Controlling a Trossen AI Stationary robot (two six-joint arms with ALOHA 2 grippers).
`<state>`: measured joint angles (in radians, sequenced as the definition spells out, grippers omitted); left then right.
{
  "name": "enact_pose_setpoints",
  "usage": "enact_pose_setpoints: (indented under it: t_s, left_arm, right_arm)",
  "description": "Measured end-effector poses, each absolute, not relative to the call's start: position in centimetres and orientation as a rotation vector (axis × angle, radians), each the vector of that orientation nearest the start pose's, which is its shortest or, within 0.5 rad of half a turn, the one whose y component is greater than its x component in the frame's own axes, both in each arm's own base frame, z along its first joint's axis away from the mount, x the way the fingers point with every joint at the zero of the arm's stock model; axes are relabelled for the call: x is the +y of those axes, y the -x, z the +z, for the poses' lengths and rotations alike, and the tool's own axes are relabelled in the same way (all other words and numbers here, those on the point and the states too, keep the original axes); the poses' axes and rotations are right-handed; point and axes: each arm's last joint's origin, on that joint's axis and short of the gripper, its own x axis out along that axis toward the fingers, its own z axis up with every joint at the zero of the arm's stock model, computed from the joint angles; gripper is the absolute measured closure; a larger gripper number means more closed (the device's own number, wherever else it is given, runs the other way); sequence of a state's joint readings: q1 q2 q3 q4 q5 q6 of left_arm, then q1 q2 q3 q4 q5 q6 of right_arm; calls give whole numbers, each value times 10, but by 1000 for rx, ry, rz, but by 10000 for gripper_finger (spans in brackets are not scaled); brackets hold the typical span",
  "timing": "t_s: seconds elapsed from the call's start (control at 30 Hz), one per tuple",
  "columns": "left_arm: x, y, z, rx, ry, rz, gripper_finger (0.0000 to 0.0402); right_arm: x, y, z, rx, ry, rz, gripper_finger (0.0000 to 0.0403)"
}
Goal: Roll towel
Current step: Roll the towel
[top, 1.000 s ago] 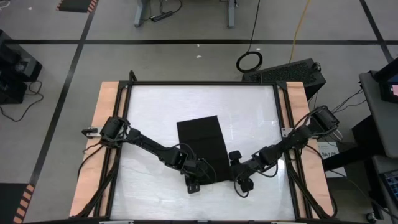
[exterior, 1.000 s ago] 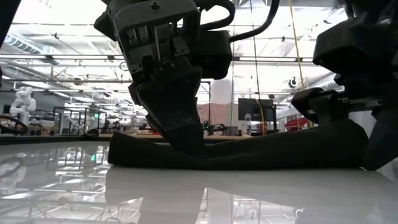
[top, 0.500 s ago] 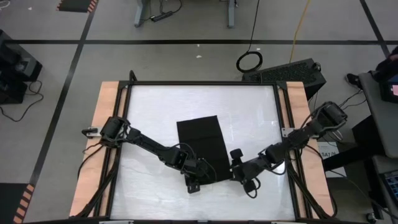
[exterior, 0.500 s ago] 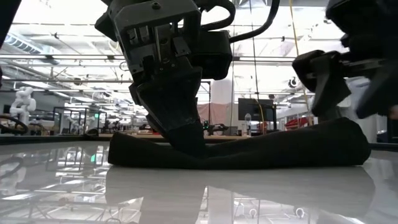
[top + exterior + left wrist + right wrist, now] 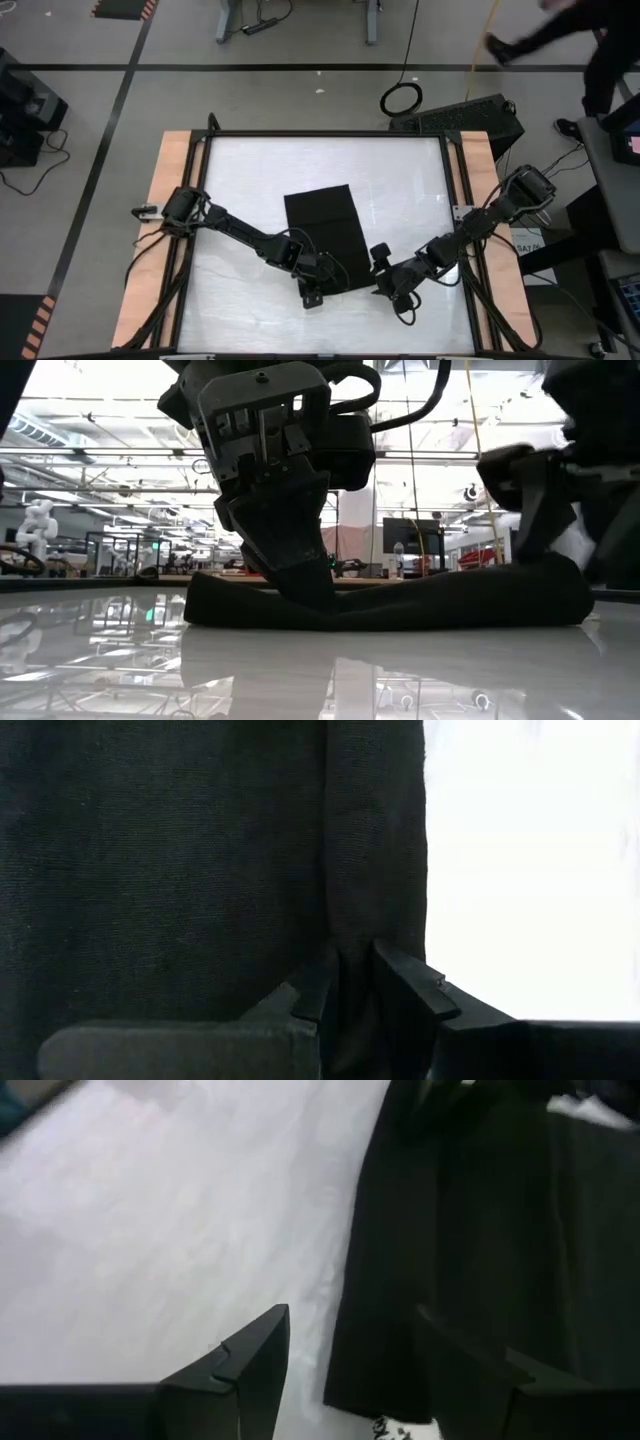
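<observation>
The black towel point(image 5: 325, 232) lies flat on the white table, its near end bunched into a thicker ridge point(image 5: 450, 600). My left gripper point(image 5: 322, 278) is down on the left part of that near end and is shut on the cloth point(image 5: 352, 970). My right gripper point(image 5: 383, 272) hangs open just above the towel's near right corner point(image 5: 375, 1380). One finger is over the bare table and the other over the cloth, and neither touches it. A bit of the white tag point(image 5: 400, 1428) shows at that corner. My left gripper pinches a raised fold of the towel point(image 5: 350, 945) between its two fingers, near the near end and beside one side edge. The fingers point(image 5: 300, 575) slant steeply down from the table's left. The towel stays on the table, and the fold runs on away from the fingers.
Glossy white tabletop point(image 5: 250, 170) lies free to the left, right and far side of the towel. Wooden rails point(image 5: 172, 200) and a black frame border the table. A person point(image 5: 580, 30) walks on the floor beyond the far right corner.
My right gripper, open throughout, has risen off the towel's near right end, drifted a little toward the near right and rolled slightly. The towel's right end now lies free on the table. My left gripper has kept its hold in place.
</observation>
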<state>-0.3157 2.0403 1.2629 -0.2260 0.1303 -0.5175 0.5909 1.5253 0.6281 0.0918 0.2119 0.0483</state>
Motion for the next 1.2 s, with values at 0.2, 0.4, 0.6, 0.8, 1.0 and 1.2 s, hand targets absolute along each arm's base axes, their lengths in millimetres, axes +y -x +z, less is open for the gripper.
enact_pose_setpoints:
  t_s: [0.2, 0.4, 0.6, 0.8, 1.0, 1.2]
  left_arm:
    - [-130, -387, 128, 1085, 372, -137, 334]
    - [-130, -387, 128, 1086, 373, -142, 333]
    - [-131, -386, 131, 1094, 374, -180, 300]
    - [-129, -382, 148, 1062, 353, -205, 227]
    - [-129, -368, 186, 1010, 249, -212, 201]
    - [-158, -349, 199, 967, 61, -223, 200]
  right_arm:
    - [149, -233, 127, 817, 281, 330, 202]
    - [149, -237, 112, 857, 252, 300, 202]
    - [147, -239, 105, 888, 211, 271, 230]
    - [143, -241, 104, 899, 195, 247, 319]
    - [138, -243, 104, 910, 146, 203, 394]
    - [134, -246, 103, 926, 63, 192, 392]
